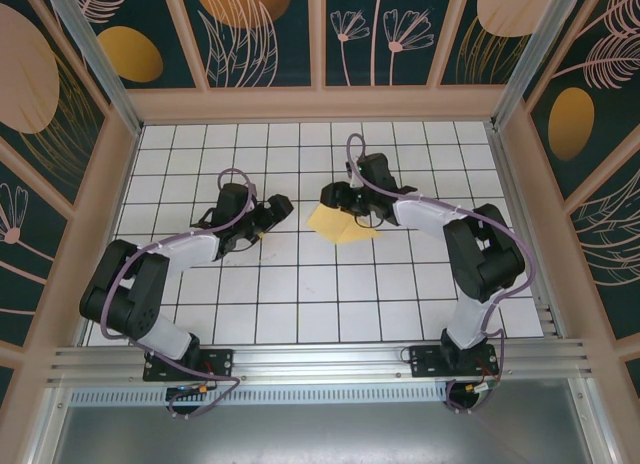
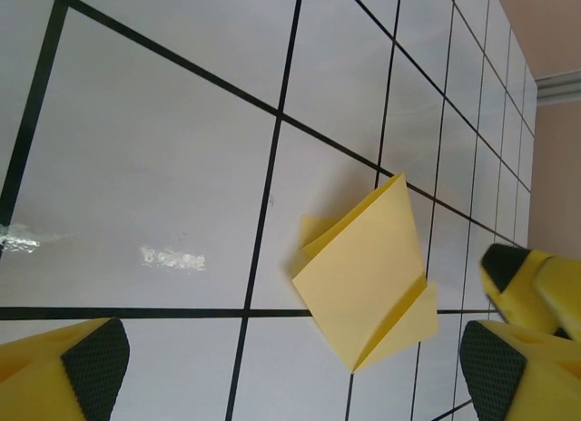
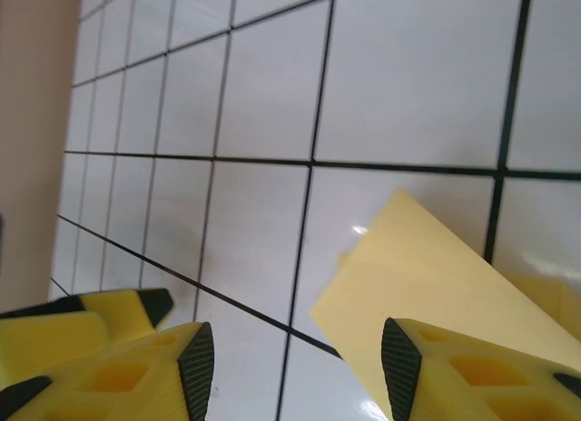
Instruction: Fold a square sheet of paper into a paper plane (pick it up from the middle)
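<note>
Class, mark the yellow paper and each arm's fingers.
yellow paper (image 2: 363,267): left wrist view, flat middle.
left fingers (image 2: 95,368): left wrist view, dark pad.
right fingers (image 3: 400,367): right wrist view, dark pad.

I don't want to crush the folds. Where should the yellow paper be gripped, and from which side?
Probably the loose flap of the paper, on the edge nearest the right gripper, approached low from that side: the body lies flat, while that flap looks lifted.
</note>
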Available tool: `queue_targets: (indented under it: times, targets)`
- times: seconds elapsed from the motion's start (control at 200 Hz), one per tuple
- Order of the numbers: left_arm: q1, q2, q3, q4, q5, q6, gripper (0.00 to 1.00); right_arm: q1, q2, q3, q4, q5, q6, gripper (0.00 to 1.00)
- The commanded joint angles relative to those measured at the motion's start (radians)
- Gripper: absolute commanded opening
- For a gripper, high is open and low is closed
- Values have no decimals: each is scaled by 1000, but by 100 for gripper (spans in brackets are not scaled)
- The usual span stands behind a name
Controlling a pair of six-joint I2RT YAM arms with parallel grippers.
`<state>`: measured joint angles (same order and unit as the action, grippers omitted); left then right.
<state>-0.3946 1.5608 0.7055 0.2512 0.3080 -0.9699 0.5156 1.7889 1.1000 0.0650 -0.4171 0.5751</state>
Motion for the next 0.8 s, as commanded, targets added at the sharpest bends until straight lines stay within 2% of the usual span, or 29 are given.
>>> queue_targets:
  times: [0.0,0.27,0.33,0.5,0.796]
  targets:
    - [-20,20,15,47,25,-22,95,-10,-17,2,29,-8,-18,54]
    - [-97,78,12,134,61,-106,90,-86,-77,-184,66,-121,-63,40]
    - [-112,86,10,153,65,-127,87,-96,-70,-187,53,-149,-98,39]
    - [-139,91,9,162,46,-160,83,-122,-15,-150,-8,-129,-174,38]
    - [-154,99,9,163,39,-171,82,-143,33,-165,-30,-158,-246,37]
